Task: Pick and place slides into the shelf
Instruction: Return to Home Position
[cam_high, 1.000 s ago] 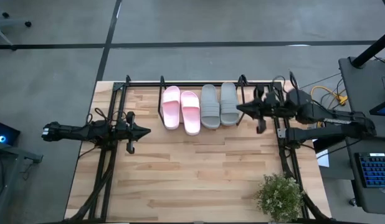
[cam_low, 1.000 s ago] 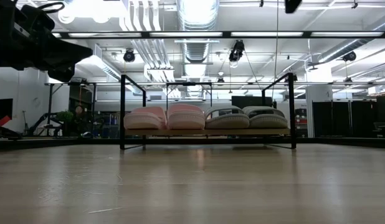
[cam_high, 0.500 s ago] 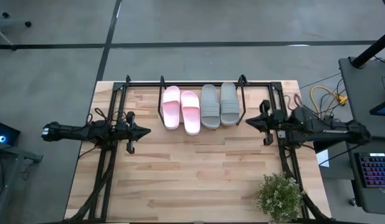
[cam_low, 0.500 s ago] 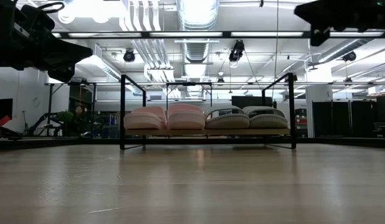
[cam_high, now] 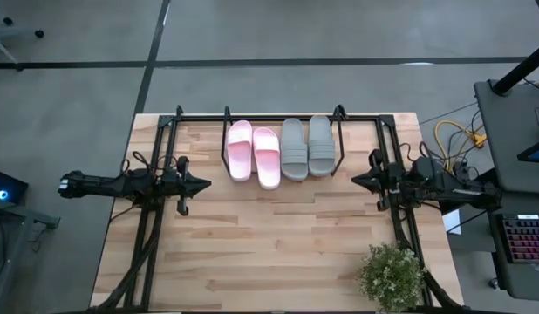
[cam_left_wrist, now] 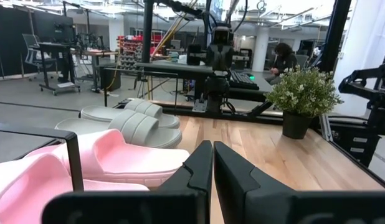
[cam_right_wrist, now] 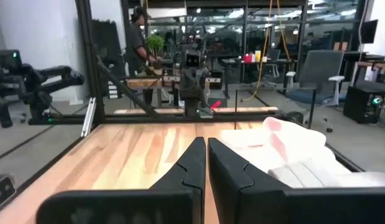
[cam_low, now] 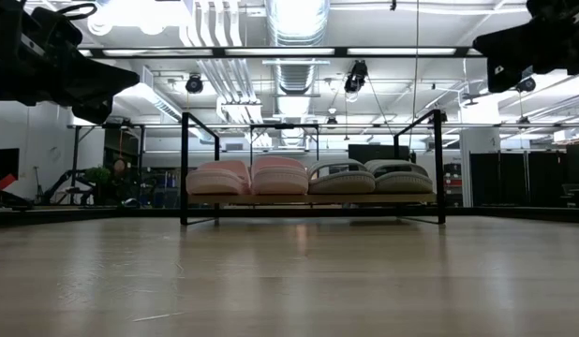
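Sitting side by side in the upper middle of the high view, the pale pink foam slides [cam_high: 253,153] and the light grey foam slides [cam_high: 307,147] rest on the low light-wood shelf with thin black frame [cam_low: 313,199] (pink pair to the left, grey to the right). The left gripper [cam_high: 206,184] hovers at mid-left over the butcher-block tabletop [cam_high: 278,244], fingers pressed together on nothing. The right gripper [cam_high: 355,180] hangs at mid-right, likewise closed and empty. A small potted plant [cam_high: 392,275] stands at lower right.
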Robot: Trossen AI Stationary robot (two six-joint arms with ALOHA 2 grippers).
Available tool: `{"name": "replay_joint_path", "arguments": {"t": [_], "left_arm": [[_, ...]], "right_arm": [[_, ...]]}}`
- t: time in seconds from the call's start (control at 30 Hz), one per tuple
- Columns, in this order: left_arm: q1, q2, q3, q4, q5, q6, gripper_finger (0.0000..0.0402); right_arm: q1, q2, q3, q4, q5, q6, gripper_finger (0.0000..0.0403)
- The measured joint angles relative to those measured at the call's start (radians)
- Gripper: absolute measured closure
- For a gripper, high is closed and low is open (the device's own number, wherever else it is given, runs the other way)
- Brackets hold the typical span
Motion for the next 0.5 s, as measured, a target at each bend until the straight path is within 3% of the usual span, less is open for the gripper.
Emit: {"name": "replay_joint_path", "arguments": {"t": [0.2, 0.33, 0.5], "left_arm": [[0.0, 0.002, 0.0, 0.006, 0.0, 0.0, 0.0402], [0.0, 0.0, 0.0, 0.008, 0.0, 0.0, 0.0402], [0.0, 0.001, 0.0, 0.007, 0.0, 0.0, 0.0402]], "right_arm": [[0.002, 0.002, -0.056, 0.035, -0.026, -0.016, 0.0395], [0.002, 0.0, -0.162, 0.247, -0.06, 0.012, 0.0395], [0.002, 0.015, -0.16, 0.219, -0.059, 0.01, 0.0395]]}}
